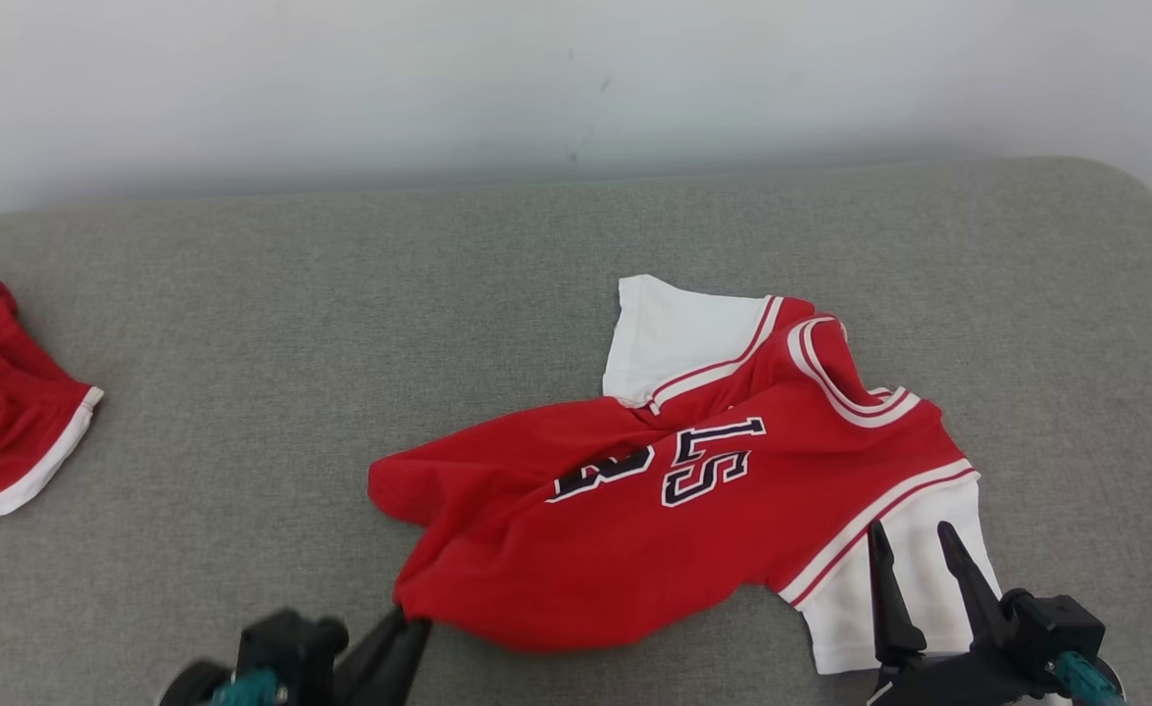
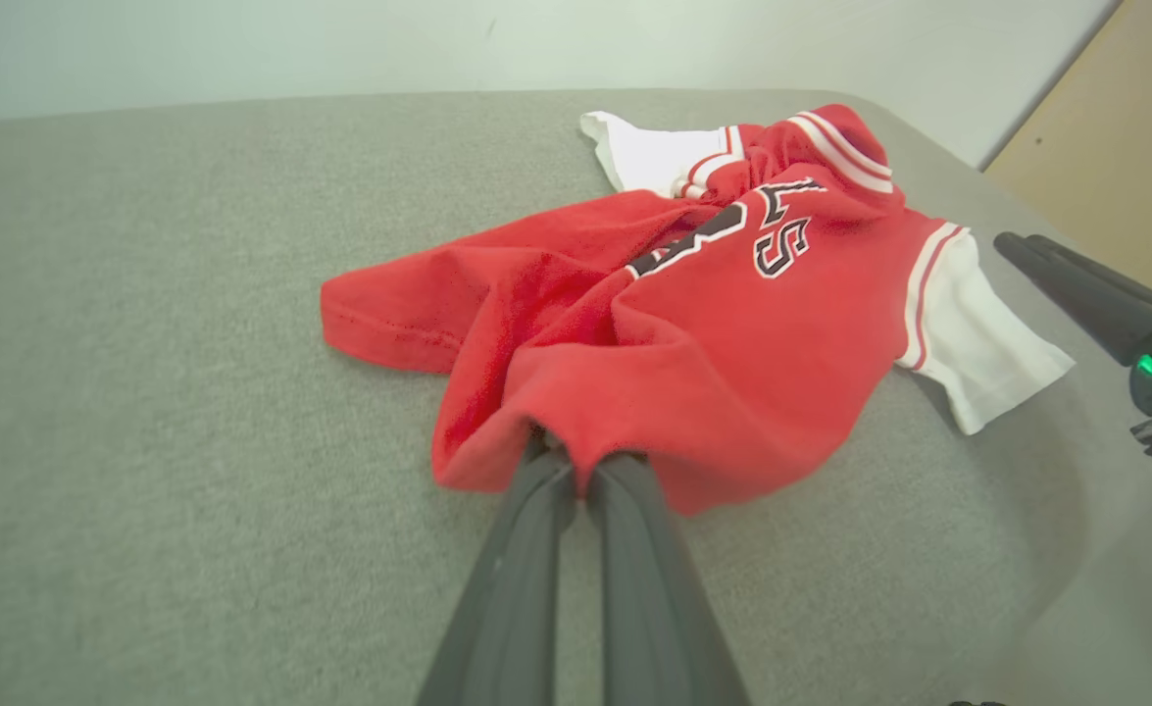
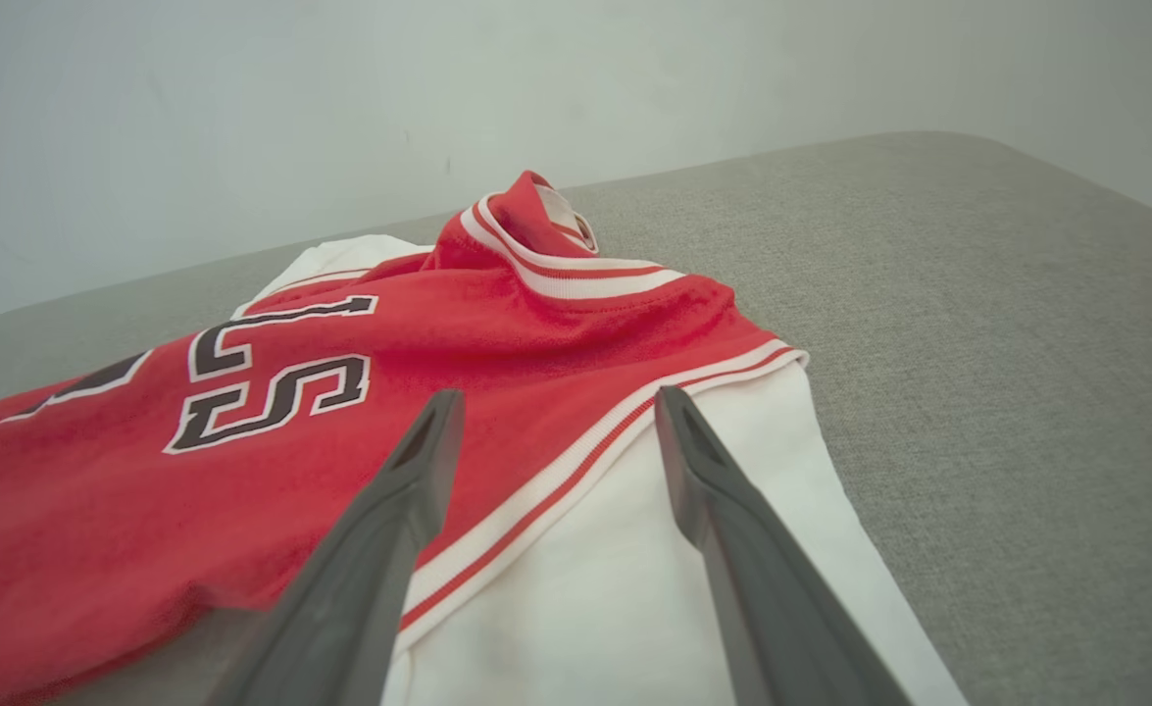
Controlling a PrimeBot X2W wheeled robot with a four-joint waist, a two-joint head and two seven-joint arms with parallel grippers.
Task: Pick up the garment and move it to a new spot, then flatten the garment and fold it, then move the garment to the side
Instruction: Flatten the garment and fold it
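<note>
The garment [image 1: 693, 490] is a red jersey with white sleeves and dark lettering, lying crumpled on the grey cloth surface [image 1: 340, 324]. My left gripper [image 1: 409, 620] is shut on the garment's lower red hem at the front left; in the left wrist view the two fingers [image 2: 590, 461] pinch the hem of the garment [image 2: 732, 324] together. My right gripper [image 1: 914, 544] stands open just over the near white sleeve [image 1: 919, 579]. In the right wrist view its fingers [image 3: 556, 402] straddle the striped seam of the garment [image 3: 536, 343], nothing between them.
A second red piece of clothing with a white band [image 1: 2, 422] lies at the left edge of the grey surface. A pale wall [image 1: 576, 78] runs behind it. A tan panel [image 2: 1125, 137] stands beyond the surface's rounded right corner.
</note>
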